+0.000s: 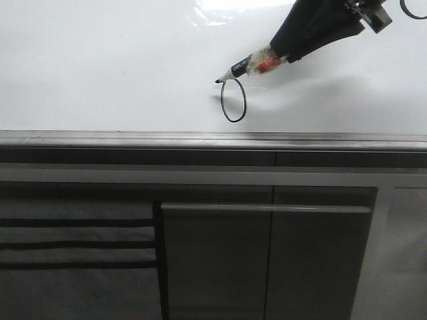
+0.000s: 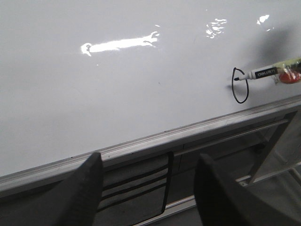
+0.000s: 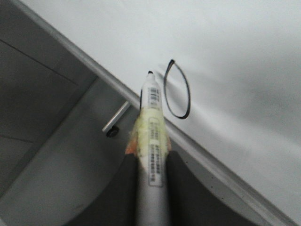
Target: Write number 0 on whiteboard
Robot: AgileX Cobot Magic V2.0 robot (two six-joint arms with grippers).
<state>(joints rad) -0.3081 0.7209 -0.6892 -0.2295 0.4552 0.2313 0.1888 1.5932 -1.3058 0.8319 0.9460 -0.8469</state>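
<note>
The whiteboard [image 1: 100, 67] is a large glossy white board with a grey metal rim along its near edge. The number 0 [image 1: 233, 101] is a thin black oval drawn just beyond that rim. My right gripper [image 1: 285, 48] is shut on a marker [image 1: 243, 68] wrapped in yellowish tape. The black tip points at the board just left of the oval's top, with a faint shadow under it. In the right wrist view the fingers [image 3: 127, 183] clamp the marker [image 3: 151, 108] beside the 0 [image 3: 178, 92]. My left gripper [image 2: 148, 174] is open and empty, short of the rim; the 0 [image 2: 240, 85] lies far off to its side.
Dark grey cabinet panels [image 1: 213, 260] with a horizontal bar handle [image 1: 267, 209] stand below the board's rim [image 1: 200, 138]. Black slots [image 1: 73, 243] cut the left panel. Light glare [image 2: 117, 44] lies on the board.
</note>
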